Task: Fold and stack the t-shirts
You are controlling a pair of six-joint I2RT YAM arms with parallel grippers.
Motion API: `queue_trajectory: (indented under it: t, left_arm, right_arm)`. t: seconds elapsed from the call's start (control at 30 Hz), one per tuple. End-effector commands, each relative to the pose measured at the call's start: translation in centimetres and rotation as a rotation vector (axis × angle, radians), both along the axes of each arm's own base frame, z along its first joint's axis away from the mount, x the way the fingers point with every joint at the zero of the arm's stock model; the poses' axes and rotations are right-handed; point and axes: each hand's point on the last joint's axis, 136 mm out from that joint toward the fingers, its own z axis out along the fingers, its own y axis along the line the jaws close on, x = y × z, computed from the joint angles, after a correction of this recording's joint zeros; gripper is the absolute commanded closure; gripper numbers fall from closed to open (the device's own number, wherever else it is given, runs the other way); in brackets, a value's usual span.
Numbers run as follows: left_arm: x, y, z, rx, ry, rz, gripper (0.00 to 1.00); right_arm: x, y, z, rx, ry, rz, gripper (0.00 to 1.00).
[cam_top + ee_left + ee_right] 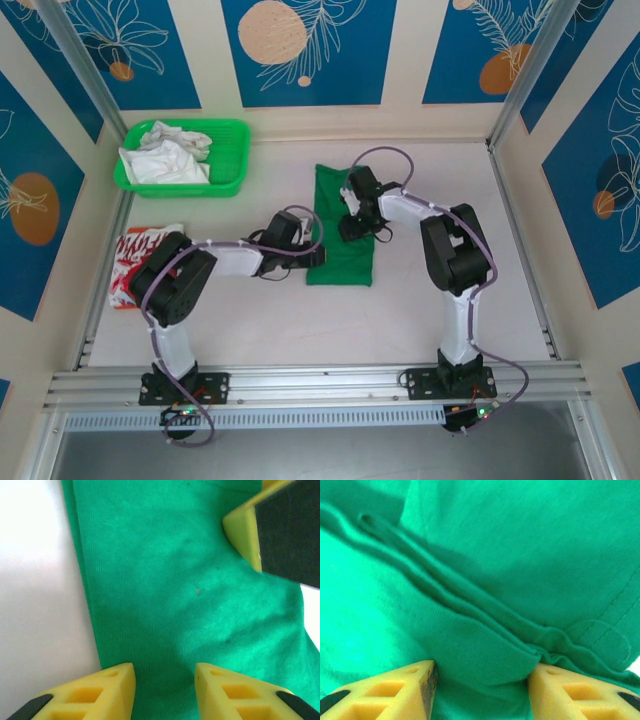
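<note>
Looking down from the top external view, the green t-shirt [338,250] lay at the middle of the frame as a tall narrow strip, apparently already folded lengthwise. Both arms reached inward over it. The left gripper [312,256] sat at its lower left edge and the right gripper [356,226] over its middle, probably so that each could take one part of the strip for a crosswise fold. The red t-shirt [140,258] waited at the left edge of the frame, partly under the left arm and well apart from the green one. The green basket [236,152] with white cloth [165,157] stood at upper left.

From the left wrist view, the left gripper [164,687] pointed down at the green t-shirt [165,570]. Its jaws were partly open with flat cloth below the gap and nothing caught between them. They stood just inside the cloth's left border, beside the bare table [35,610]. A yellow finger [244,527] of the other gripper showed at upper right.

From the right wrist view, the right gripper [480,690] straddled a ridge of layered hems in the green t-shirt [520,545]. Its jaws stood about half apart with that fold bulging between them. Whether they pinched it or only bracketed it could not be told. The placement suited grabbing all the layers together.
</note>
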Motion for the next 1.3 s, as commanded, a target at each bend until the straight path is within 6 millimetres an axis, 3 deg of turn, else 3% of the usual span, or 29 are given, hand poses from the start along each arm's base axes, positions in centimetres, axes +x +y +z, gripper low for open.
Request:
queue_trajectory:
  t: [0.0, 0.2, 0.3, 0.37, 0.47, 0.57, 0.63, 0.73, 0.9, 1.0, 1.13, 1.27]
  left_arm:
    - [-3.8, 1.7, -1.9, 0.067, 0.090, 0.015, 0.61]
    - [-7.3, 2.1, -0.6, 0.087, 0.096, -0.005, 0.59]
    - [-7.9, 2.2, 0.8, 0.069, 0.070, -0.003, 0.57]
    - [-8.0, 2.4, 2.0, 0.067, 0.040, -0.020, 0.51]
    - [-7.0, 2.9, 3.4, 0.070, 0.008, -0.032, 0.37]
    - [-5.0, 4.8, 4.2, 0.049, 0.001, 0.019, 0.26]
    - [-3.6, 6.2, 4.7, 0.033, -0.002, 0.056, 0.21]
    - [-1.9, 8.9, 4.9, 0.065, 0.009, 0.129, 0.17]
    - [-0.4, 11.4, 5.9, 0.079, -0.005, 0.184, 0.11]
    - [-0.1, 12.0, 5.9, 0.080, -0.015, 0.195, 0.11]
    - [-0.1, 11.9, 4.9, 0.061, 0.006, 0.203, 0.11]
    - [-0.3, 11.7, 4.3, 0.046, 0.020, 0.204, 0.11]
  right_arm:
    - [-5.3, -0.3, -1.4, -0.045, 0.120, 0.014, 0.48]
    - [-9.5, 0.1, -1.3, -0.054, 0.154, 0.035, 0.48]
    - [-9.9, 0.2, -0.1, -0.034, 0.112, 0.043, 0.47]
    - [-9.5, 0.5, 1.5, 0.005, 0.042, 0.062, 0.45]
    - [-9.2, 1.2, 4.2, 0.063, -0.080, 0.131, 0.37]
    - [-10.1, 2.2, 6.4, 0.098, -0.211, 0.265, 0.31]
    - [-11.9, 3.3, 7.4, 0.116, -0.279, 0.396, 0.27]
    - [-16.1, 5.5, 8.0, 0.153, -0.320, 0.631, 0.23]
    - [-22.1, 7.6, 6.6, 0.089, -0.294, 0.905, 0.19]
    - [-24.2, 7.7, 4.8, -0.001, -0.233, 1.019, 0.21]
    - [-24.8, 7.7, 3.3, -0.049, -0.187, 1.072, 0.41]
    - [-23.5, 7.5, 2.2, -0.096, -0.194, 1.067, 0.44]
